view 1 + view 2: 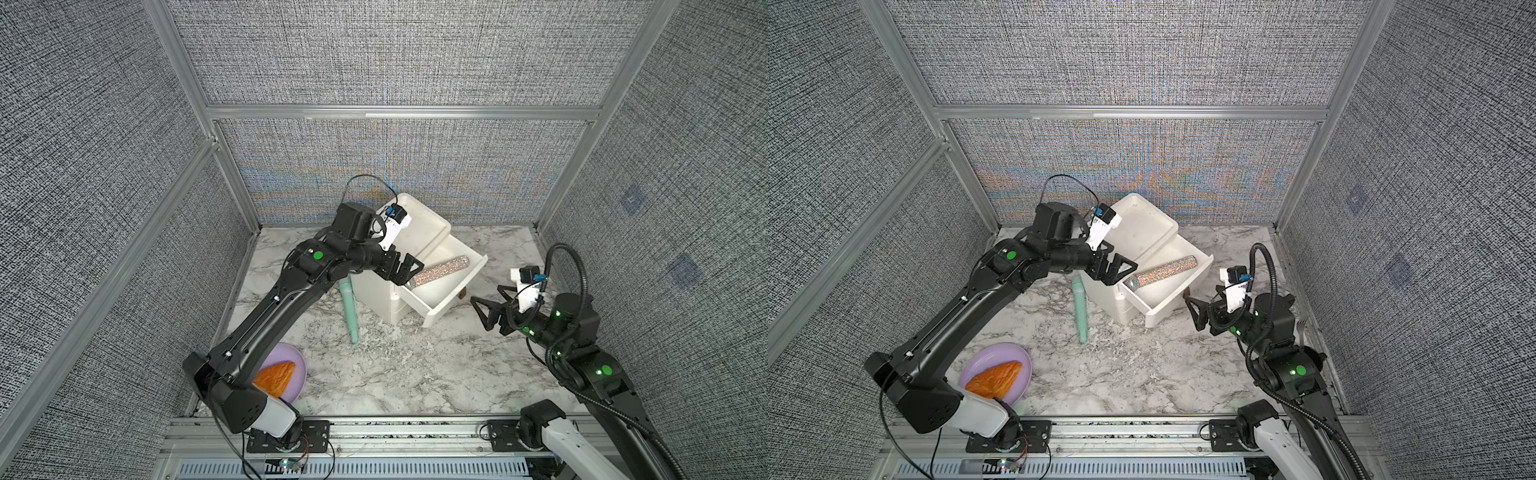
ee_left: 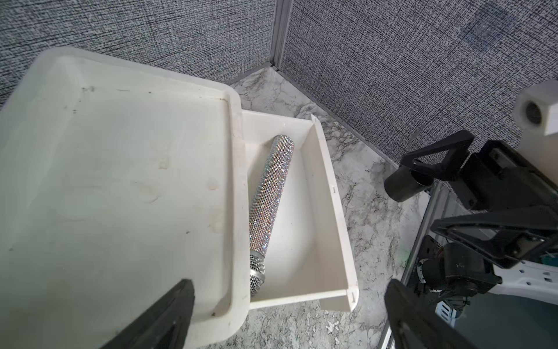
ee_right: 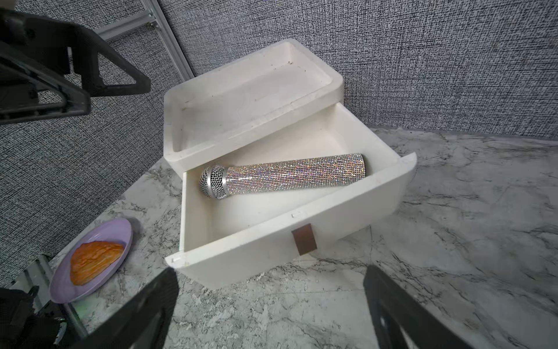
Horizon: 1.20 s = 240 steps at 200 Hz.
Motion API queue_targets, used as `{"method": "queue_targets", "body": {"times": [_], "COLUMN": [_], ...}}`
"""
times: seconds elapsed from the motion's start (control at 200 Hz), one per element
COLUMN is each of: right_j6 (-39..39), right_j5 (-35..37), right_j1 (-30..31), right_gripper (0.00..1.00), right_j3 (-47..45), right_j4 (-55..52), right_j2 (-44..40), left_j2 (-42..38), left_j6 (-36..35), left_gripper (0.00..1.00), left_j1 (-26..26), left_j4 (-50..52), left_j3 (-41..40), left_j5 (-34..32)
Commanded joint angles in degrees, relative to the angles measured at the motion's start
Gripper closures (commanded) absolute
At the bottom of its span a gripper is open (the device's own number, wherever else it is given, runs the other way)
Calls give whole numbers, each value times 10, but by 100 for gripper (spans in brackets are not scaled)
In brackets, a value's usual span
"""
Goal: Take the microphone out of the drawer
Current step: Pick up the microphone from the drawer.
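Reaching for the microphone (image 3: 290,175) is the step in hand - no grasp made yet. It lies flat in the pulled-out drawer (image 3: 271,241), slanted across the floor, with its mesh head (image 3: 213,181) close to the cabinet (image 3: 256,81) mouth and its tail end near the drawer front.

The left tool (image 1: 410,271) hovers over the cabinet's front edge with jaws wide apart and nothing between them. The mesh head sits just ahead of and below its tips. The right tool (image 1: 486,295) is also spread wide and empty. It is parked off the drawer front with the pull tab (image 3: 304,238) ahead of it, not touching.

Judgement calls for doing this well:
- Use 1 arm only, probably the left, since it is nearest - 2 tools in that drawer would crowd.
- Push forward past the cabinet lip first, then drop. The head end looks tight against the cabinet, so aim further ahead at the glitter barrel, about mid-length.
- Turn the wrist so the jaws cross the barrel's long axis, with 1 finger on each side.
- The body is round and likely to roll, so get low, centre it, then close squarely.
- Lift straight up until the microphone clears the drawer rim before swinging it toward the counter (image 3: 453,241).
- The drawer looks light and may shift. The right tool could steady its front if needed.
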<state>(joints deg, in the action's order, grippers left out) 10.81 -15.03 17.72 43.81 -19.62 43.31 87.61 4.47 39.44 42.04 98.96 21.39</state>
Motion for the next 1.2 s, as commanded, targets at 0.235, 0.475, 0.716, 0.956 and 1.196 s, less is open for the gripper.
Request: {"method": "queue_targets", "body": {"times": [0.235,0.475,0.716,0.956,1.196], "right_j6": [16,12,13,21,22], "right_j5": [23,29,33,70,75], "right_j1": [1,1,1,0,1], "right_gripper": [2,2,2,2,2], "right_j3": [-13,-15,-20,-17,-15], "right_j4": [-23,-45,-46,-49,-50], "right_j2": [-26,-68,-80,-95,-99], "left_j2": [127,190,283,357,411], "left_j6": [-38,-56,-87,-122,-136], "left_gripper": [20,41,47,47,46], "left_j1": [55,68,75,82,83], "left_j4": [12,27,87,162,217], "left_j3": [119,184,285,384,442], "left_j5": [3,-14,-43,-63,-70]}}
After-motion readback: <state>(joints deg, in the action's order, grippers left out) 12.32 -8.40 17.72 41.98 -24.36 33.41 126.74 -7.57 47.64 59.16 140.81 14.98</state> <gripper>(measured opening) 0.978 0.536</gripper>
